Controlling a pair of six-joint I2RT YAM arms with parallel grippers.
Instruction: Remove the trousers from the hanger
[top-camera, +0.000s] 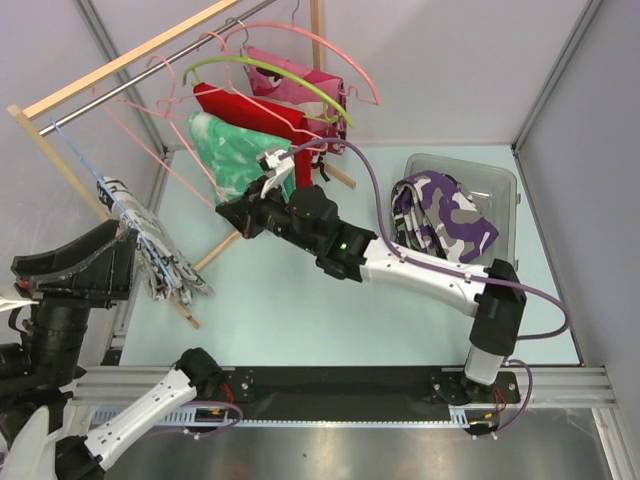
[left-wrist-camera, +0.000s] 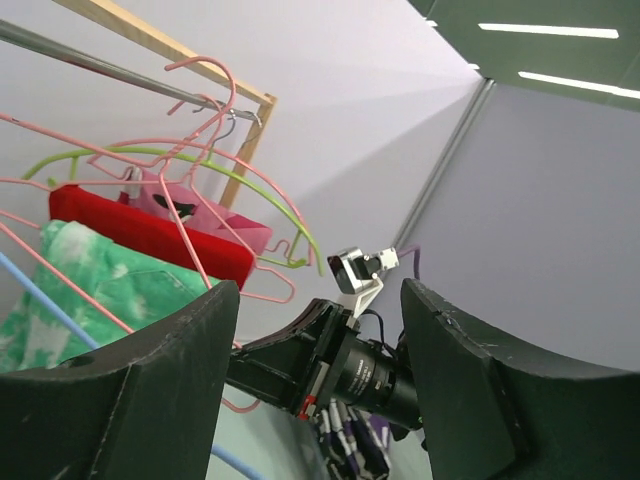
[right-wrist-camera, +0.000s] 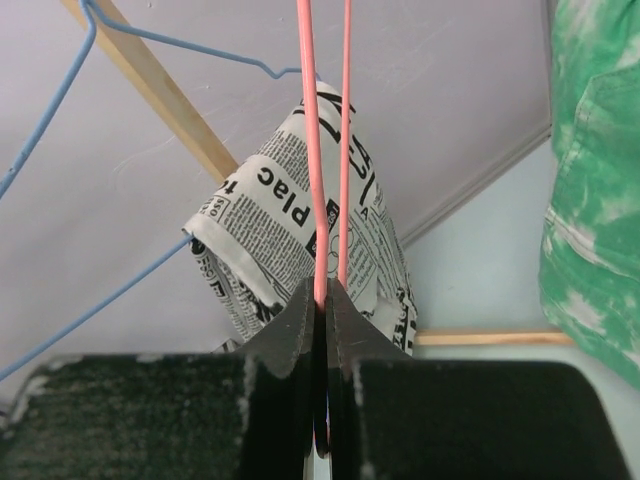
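The camouflage trousers (top-camera: 445, 222) lie bunched in a clear bin (top-camera: 500, 180) at the right, off the hanger. A bit of them shows low in the left wrist view (left-wrist-camera: 352, 440). The thin pale pink hanger (top-camera: 140, 133) hangs bare from the rack rod. My right gripper (top-camera: 225, 210) is shut on its lower wire. In the right wrist view the two pink wires (right-wrist-camera: 320, 150) run up from the closed gripper (right-wrist-camera: 326, 300). My left gripper (top-camera: 118, 262) is open and empty at the far left, with its fingers (left-wrist-camera: 150, 400) wide apart.
A wooden rack (top-camera: 130, 55) with a metal rod carries a lime-green hanger (top-camera: 270, 68), red (top-camera: 240, 110) and pink garments, and a green-and-white garment (top-camera: 230, 150). A newsprint garment (top-camera: 150, 240) hangs on a blue hanger (right-wrist-camera: 60, 90) at the left. Grey walls enclose the table.
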